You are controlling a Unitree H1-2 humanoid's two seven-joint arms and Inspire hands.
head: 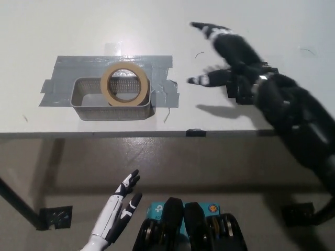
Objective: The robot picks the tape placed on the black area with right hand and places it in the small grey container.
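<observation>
A roll of tan tape [124, 84] is seen lying in the small grey container [84, 99], at its right end. The roll is tilted, with its far edge propped on the container's far rim and its open centre showing the mesh floor beneath. The container is set on a patch of grey tape strips [65, 65] stuck to the white bench [167, 21], toward the left side of the scene and close to the bench's near edge.

The black right hand [230, 57] is held above the bench, well to the right of the container and apart from the roll. Its fingers [207, 29] are spread and released, with nothing grasped; one is stretched toward the far left, and another [201, 80] is pointed left toward the container. The hand is slightly blurred. Its shadow is cast on the bench just near of it. The black forearm is extended from the hand toward the right and near side, past the bench edge.

The white left hand [120, 206] is kept low at the near left, below the bench edge, over the floor. Its fingers are loosely spread and nothing is held.
</observation>
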